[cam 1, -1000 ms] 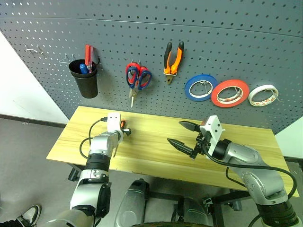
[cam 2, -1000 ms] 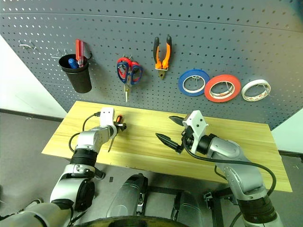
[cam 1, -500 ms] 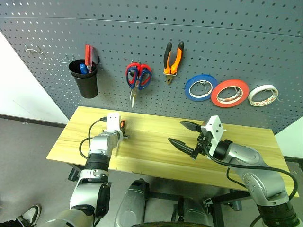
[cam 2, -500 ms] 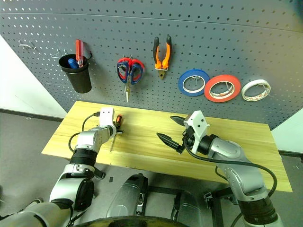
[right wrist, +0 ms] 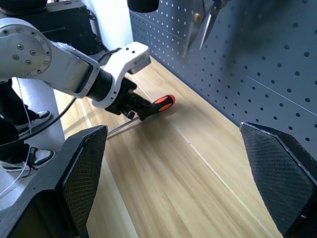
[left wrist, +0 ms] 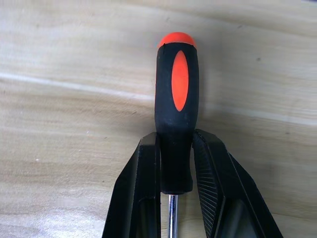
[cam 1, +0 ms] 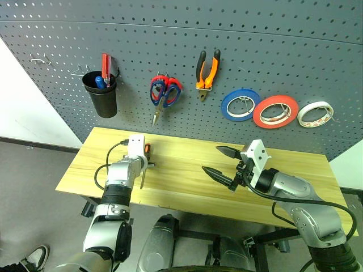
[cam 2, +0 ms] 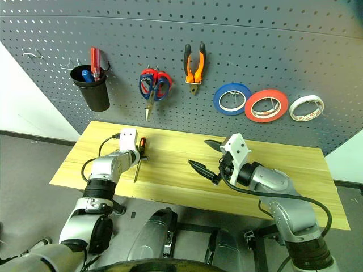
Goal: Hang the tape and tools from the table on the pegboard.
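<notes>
A small screwdriver with an orange-and-black handle lies on the light wood table at its left, shaft pointing back toward me. My left gripper is shut on the lower part of its handle, one finger on each side. Over the middle of the table my right gripper hovers open and holds nothing. On the dark grey pegboard hang the orange-and-black pliers and the red-orange tape.
Also on the pegboard: a black cup holding a red and a blue screwdriver, red-and-blue-handled scissors, a blue roll and a pale roll. Bare wire hooks stick out at the upper left.
My left gripper has shut on the screwdriver's handle. The scissors on the pegboard have swung slightly to the left. The right arm has kept still.
</notes>
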You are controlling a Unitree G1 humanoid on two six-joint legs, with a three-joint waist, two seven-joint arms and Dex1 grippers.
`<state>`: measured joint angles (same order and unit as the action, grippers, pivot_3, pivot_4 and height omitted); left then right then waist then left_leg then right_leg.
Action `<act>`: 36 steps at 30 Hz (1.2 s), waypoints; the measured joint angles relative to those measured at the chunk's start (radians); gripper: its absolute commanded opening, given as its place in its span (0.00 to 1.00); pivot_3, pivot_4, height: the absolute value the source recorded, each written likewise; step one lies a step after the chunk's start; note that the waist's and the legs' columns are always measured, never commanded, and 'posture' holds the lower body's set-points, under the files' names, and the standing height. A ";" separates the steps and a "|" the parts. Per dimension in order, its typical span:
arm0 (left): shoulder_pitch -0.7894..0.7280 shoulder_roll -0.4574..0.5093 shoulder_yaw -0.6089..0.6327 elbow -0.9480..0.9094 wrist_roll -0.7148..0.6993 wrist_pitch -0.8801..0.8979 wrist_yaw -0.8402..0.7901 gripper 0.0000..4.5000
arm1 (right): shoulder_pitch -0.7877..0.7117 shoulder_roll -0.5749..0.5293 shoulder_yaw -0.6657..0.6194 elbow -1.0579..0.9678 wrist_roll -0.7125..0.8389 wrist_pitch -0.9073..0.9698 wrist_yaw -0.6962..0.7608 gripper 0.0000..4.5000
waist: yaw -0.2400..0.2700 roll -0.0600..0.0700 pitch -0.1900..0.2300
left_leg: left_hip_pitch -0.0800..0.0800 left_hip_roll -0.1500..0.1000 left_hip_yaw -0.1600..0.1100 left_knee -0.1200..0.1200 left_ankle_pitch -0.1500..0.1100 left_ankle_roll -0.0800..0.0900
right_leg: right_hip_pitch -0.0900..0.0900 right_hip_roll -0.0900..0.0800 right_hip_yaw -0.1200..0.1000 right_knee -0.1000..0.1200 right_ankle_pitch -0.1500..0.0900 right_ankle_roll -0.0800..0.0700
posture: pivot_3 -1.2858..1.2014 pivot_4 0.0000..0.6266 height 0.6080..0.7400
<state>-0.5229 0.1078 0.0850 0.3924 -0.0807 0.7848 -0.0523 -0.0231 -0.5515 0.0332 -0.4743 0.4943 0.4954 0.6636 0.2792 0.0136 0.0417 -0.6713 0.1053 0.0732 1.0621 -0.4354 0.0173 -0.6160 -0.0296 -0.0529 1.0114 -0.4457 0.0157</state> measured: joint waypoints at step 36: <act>0.335 0.180 -0.318 -0.412 0.264 -0.961 -0.117 0.13 | -0.018 0.001 -0.010 0.030 -0.003 -0.015 0.029 1.00 | 0.007 0.000 0.000 | 0.000 0.003 0.003 -0.001 0.000 0.000 | -0.001 0.001 -0.001 -0.003 -0.001 0.000 | 0.63 0.13 0.16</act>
<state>-0.1880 0.2873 -0.2330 -0.0199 0.1828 -0.1757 -0.1691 -0.0410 -0.5508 0.0234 -0.4443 0.4912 0.4799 0.6921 0.2858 0.0141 0.0419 -0.6712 0.1080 0.0764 1.0616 -0.4356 0.0177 -0.6169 -0.0289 -0.0542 1.0088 -0.4463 0.0152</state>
